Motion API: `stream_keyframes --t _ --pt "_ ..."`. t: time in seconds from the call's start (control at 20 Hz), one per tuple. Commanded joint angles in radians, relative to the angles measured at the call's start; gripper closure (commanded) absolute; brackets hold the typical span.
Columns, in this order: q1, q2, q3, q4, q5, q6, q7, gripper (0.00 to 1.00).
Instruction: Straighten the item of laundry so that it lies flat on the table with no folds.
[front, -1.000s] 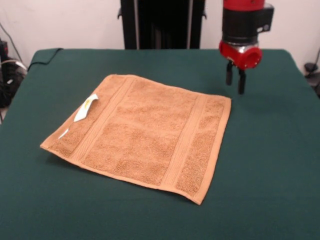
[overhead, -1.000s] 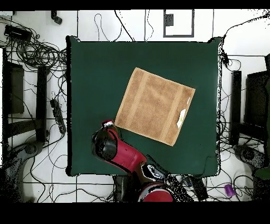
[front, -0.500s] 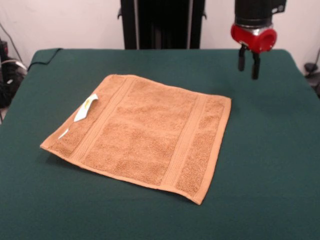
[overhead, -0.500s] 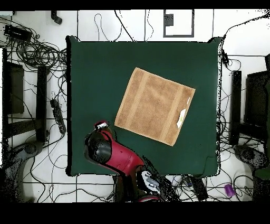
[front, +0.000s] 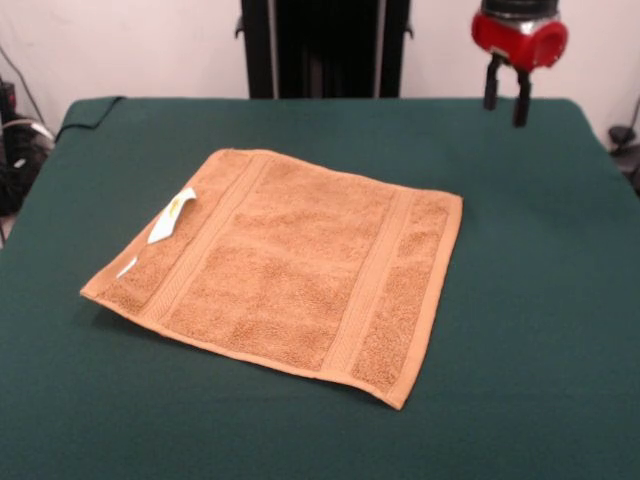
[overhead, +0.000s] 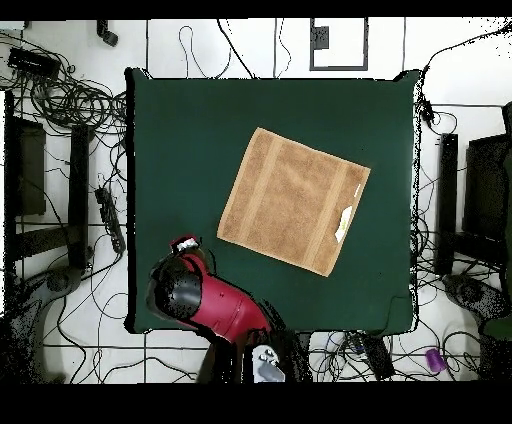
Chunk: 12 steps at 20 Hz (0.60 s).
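The gripper (front: 507, 97) hung in the air above the table's (front: 560, 300) far edge, well apart from the towel (front: 285, 265) and touching nothing. In the front view its two dark fingers (front: 521, 103) pointed straight down with a narrow gap between them and nothing in that gap, so they stood slightly parted and empty. From above, the gripper (overhead: 186, 245) showed only as a small tip at the end of the red and black arm (overhead: 210, 300), over the green cloth near one corner of the table (overhead: 170, 130), and the fingers could not be made out there.

The towel (overhead: 293, 200) lay spread open on the table's middle, below the gripper and off to one side of it, turned at an angle to the table's edges. Its nearest corner to the gripper was the one by a woven border band (front: 375, 290), and green cloth showed plainly between that corner and the fingers. The surface looked flat across the middle with no fold over it. The edge farthest from the gripper seemed slightly raised, with a thin shadow under it. The white care label (front: 172, 216) stuck up on that far side of the towel, beside the other band, well away from the gripper
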Motion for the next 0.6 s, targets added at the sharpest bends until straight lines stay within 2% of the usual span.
stream_keyframes --t 0.05,0.35,0.6 --pt "0.155 -0.120 -0.268 -0.143 -0.093 0.464 0.225 0.00" --pt "0.194 -0.148 -0.348 -0.216 -0.181 0.610 0.229 0.00" --pt "0.201 -0.167 -0.386 -0.243 -0.234 0.662 0.215 0.00"
